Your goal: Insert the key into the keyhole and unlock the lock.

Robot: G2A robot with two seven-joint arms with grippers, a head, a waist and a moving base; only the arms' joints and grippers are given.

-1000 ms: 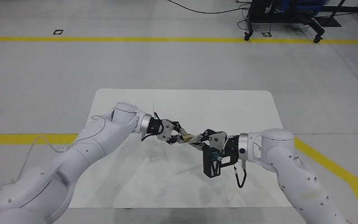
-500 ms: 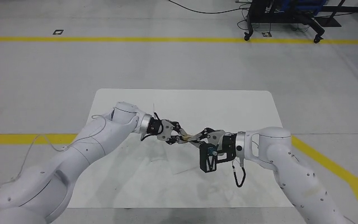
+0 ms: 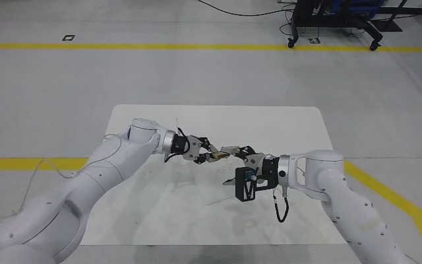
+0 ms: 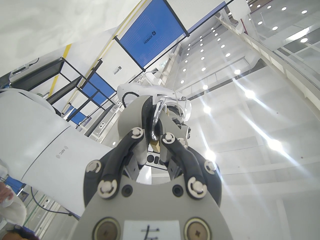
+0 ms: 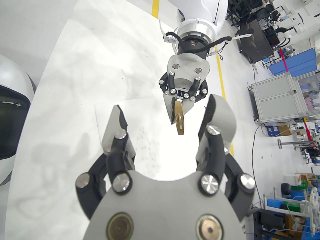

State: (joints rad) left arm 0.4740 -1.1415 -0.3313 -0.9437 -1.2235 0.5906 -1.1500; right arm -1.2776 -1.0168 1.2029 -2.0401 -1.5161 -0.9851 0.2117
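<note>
**Lock gripped by left claw; right claw spread and empty**

The left gripper (image 4: pixel 156 114) is seen closed on the lock (image 4: pixel 155 144). In the left wrist view the silver shackle (image 4: pixel 157 118) is pinched between the two fingers, and a strip of the brass body is glimpsed beneath it. The lock's full outline is given by the right wrist view instead. There the brass body (image 5: pixel 179 122) is seen edge-on, projecting from the left gripper (image 5: pixel 178 112) toward the camera. A small metal piece (image 5: pixel 178 118) is seen on the lock's facing end. Whether it is the key cannot be told.

The right gripper (image 5: pixel 165 106) is held wide apart with nothing between its fingers (image 5: pixel 113 123). The lock is seen just beyond its fingertips, apart from both.

From the top view the layout is made plain. The left gripper (image 3: pixel 203 153) is extended from the left and the right gripper (image 3: pixel 231 165) from the right. They are seen tip to tip above the middle of the white table (image 3: pixel 290 125), with the lock (image 3: pixel 219 156) between them, clear of the surface.

The table (image 5: pixel 75 51) is seen below in the right wrist view.
</note>
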